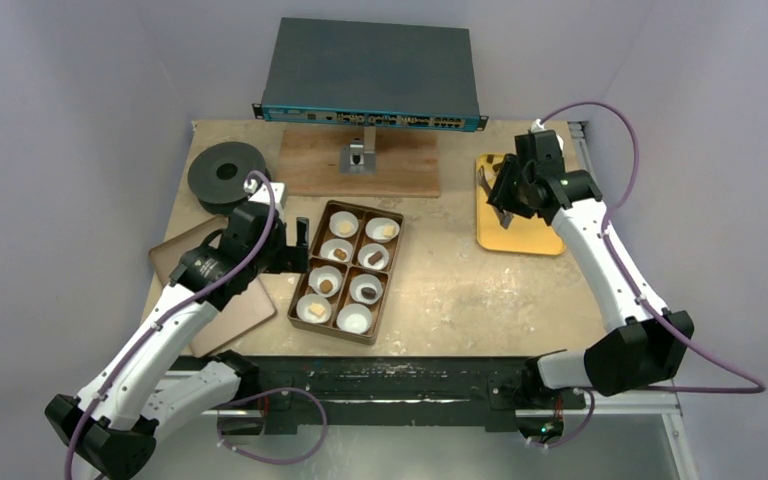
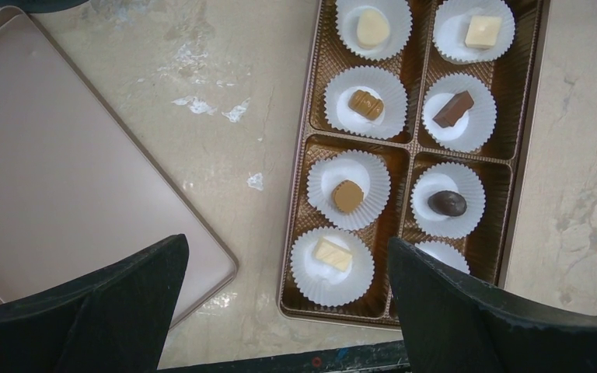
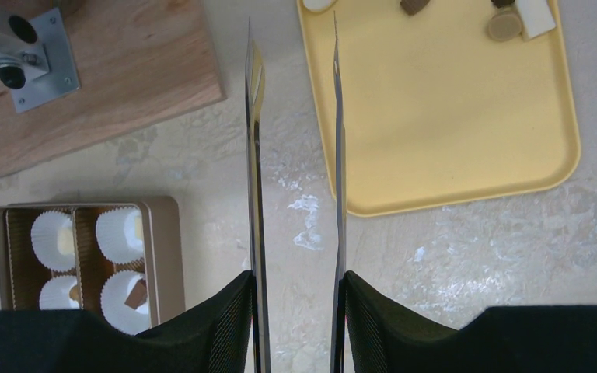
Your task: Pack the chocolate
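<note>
Your right tool (image 3: 291, 27) hangs empty, thin jaws a narrow gap apart; your left tool (image 2: 286, 249) gapes wide over the box (image 2: 530, 116), where one cup (image 1: 355, 318) looks unfilled. Ahead and right of the right tool's tips, loose chocolate (image 3: 502, 27) lies on the yellow tray (image 3: 451, 116). Fetching looks next: reach over and straddle one piece.

We see a mottled, scuffed matt table (image 2: 202, 116). The box (image 2: 522, 116) has a ribbed, glossy gold-brown lining, and its 8 cups (image 2: 332, 273) are white fluted paper. The chocolate (image 2: 447, 203) looks smooth, the dark piece shiny. The yellow tray (image 3: 451, 132) seems smooth plastic and the board (image 3: 124, 70) grained wood. The right gripper (image 3: 292, 23) holds thin polished metal tongs (image 3: 254, 155).
</note>
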### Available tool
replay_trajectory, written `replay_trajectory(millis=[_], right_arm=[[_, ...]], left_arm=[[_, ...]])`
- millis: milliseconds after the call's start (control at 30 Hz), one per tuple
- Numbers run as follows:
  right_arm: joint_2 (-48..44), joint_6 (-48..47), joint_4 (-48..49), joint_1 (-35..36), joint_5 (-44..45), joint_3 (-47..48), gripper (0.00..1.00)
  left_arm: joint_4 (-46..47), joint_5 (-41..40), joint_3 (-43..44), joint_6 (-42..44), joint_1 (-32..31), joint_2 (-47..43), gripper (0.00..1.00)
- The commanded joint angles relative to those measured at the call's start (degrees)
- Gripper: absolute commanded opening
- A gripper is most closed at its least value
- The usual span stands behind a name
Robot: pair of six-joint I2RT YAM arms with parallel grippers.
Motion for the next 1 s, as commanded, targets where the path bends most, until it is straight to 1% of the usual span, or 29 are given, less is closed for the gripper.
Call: replay_trajectory(millis=[0,200,500,633,967], right_arm=[[-0.49,-1.41,3.57,-2.40,-0.45,0.25,0.47],[1.83,-1.36,6.87,-4.92,-0.88,0.41,0.47],[8.88,-2.35,11.11,-10.79,-1.75,1.06,0.47],[11.04,-2.92,11.97,-12.58,-0.80,0.81,0.46],[16.79,-3.74,14.23,-13.78,-0.94,0.49,0.45]], left_arm=[[1.13,1.39,1.24,0.62,0.45,-1.12,1.00],[1.32,2.52,1.37,0.55,0.41,-0.62,1.00],[1.41,2.51,0.98,0.61,0.42,-0.14,1.00],[1.49,2.82,1.06,0.61,0.41,0.39,1.00],[1.51,2.66,1.14,0.62,0.42,1.21,1.00]])
